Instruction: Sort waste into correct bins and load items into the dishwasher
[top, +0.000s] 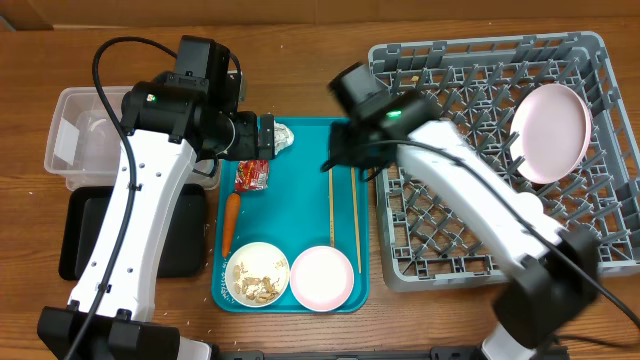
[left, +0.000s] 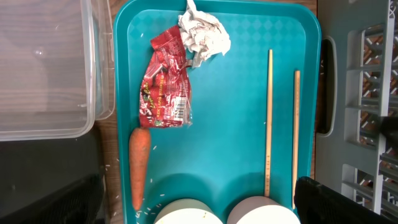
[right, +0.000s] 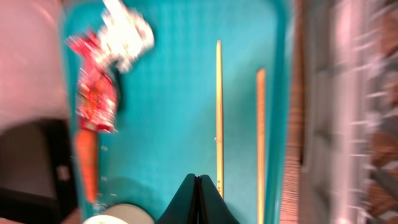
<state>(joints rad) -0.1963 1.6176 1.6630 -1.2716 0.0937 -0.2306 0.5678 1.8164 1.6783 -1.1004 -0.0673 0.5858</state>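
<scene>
Wooden table, teal tray at centre. On the tray's far left part lies the crumpled paper ball, its lower edge touching the top of the red-and-silver snack wrapper, which lies flat and slightly slanted. Just below the wrapper a carrot lies lengthwise along the tray's left edge. Two wooden chopsticks lie parallel on the tray's right half, close together but apart, the left one reaching farther up. At the tray's near end two small white bowls sit side by side: the left bowl holds beige crumbs, the right bowl looks bare inside. A few pale specks lie on the table by the tray's left edge. The grey dish rack stands right of the tray; a round pale pink plate stands tilted on edge among the pegs in its far right part. The clear plastic tub sits at far left, the black tray just in front of it. The left gripper hangs over the tray's far left corner beside the paper ball, jaws spread wide, gripping nothing. The right gripper hangs over the tray, fingers pressed together, nothing visible between them, near the chopsticks' far ends; the right wrist view is blurred.
</scene>
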